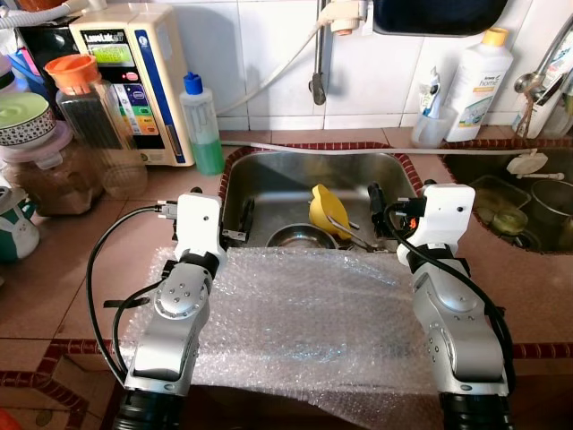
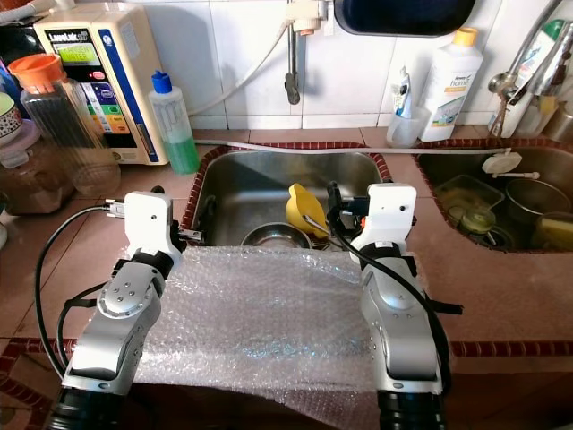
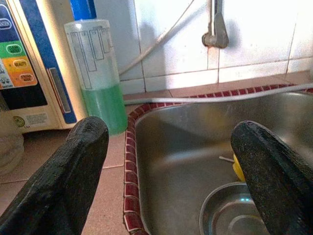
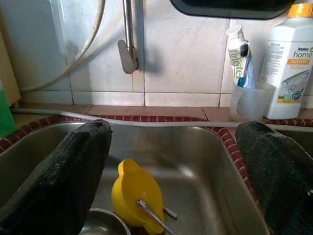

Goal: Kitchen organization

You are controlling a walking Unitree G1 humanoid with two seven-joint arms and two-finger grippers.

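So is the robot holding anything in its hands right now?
No, nothing. The left gripper and the right gripper are both open and empty, poised over the near edge of the sink, above the bubble wrap.

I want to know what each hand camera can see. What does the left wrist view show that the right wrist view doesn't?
The left wrist view shows the water machine and most of the green soap bottle, standing on the counter beside the sink.

The right wrist view shows the yellow cup with a spoon resting in it, the toothpaste in its cup and the white bottle.

Both show the steel sink, the steel bowl, the tap and an open end effector.
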